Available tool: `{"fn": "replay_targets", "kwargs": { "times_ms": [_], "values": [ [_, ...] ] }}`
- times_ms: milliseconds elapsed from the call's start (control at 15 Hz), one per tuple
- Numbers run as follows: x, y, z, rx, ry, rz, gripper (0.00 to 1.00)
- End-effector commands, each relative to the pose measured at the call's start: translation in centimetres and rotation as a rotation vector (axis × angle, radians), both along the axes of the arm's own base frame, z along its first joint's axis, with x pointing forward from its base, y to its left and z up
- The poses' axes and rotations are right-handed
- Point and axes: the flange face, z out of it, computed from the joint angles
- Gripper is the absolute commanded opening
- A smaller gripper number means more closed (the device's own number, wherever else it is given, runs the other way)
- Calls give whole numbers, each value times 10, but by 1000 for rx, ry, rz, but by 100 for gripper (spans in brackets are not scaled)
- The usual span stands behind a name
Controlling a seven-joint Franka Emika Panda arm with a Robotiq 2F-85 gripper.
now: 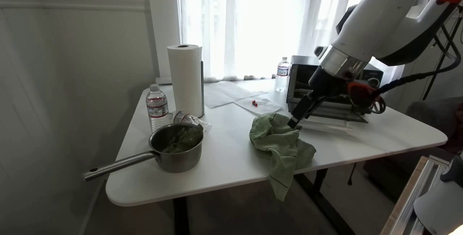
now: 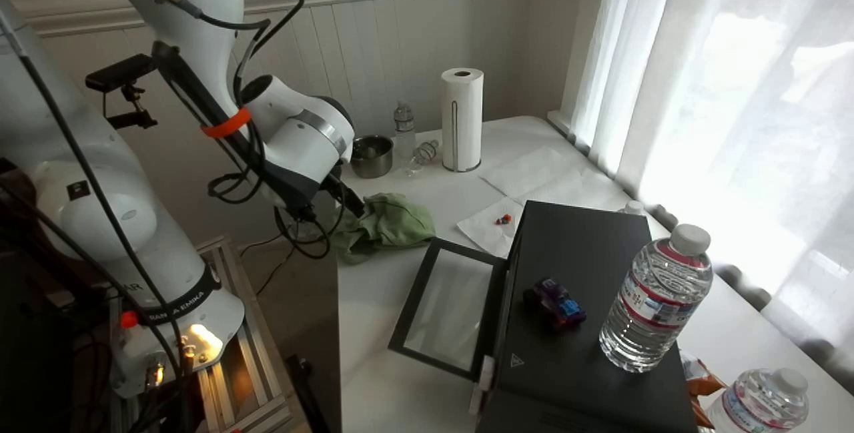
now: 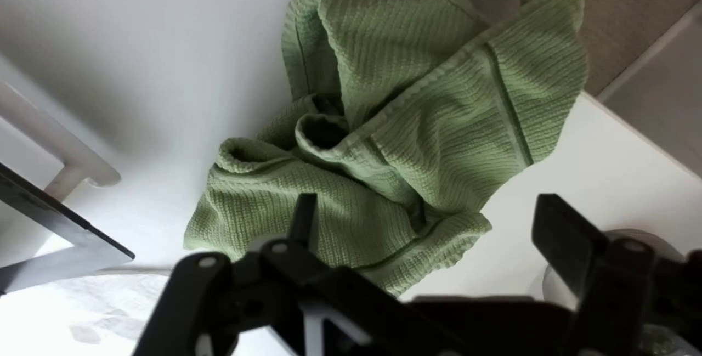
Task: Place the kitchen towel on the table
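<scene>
White round-cornered bench (image 1: 231, 155) carries crumpled ribbed green cloth towel (image 3: 439, 142), one end overhanging, below spread, empty jaws: placing looks done, so rise straight up, snagging no folds.

An exterior view is facing across the table (image 1: 229, 157) toward the bright window (image 1: 249, 28) from middle distance, while an exterior view is peering down over the nearby toaster oven (image 2: 580, 239) toward the panelled wall (image 2: 400, 39). Both are showing the towel (image 1: 276, 139), paper roll (image 1: 185, 83) and arm (image 1: 372, 25); I'm catching the wrist view staring down, close over that towel, perhaps slantwise.
</scene>
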Motion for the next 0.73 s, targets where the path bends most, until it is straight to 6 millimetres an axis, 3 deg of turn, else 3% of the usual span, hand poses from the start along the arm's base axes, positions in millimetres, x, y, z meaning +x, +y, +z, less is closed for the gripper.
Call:
{"fn": "replay_targets", "kwargs": {
  "times_ms": [0, 267, 333, 667],
  "values": [
    [2, -5, 7, 10, -38, -144, 100],
    [5, -24, 27, 72, -60, -240, 100],
    [9, -17, 10, 42, -31, -216, 100],
    [10, -25, 21, 60, -56, -239, 100]
  ]
}}
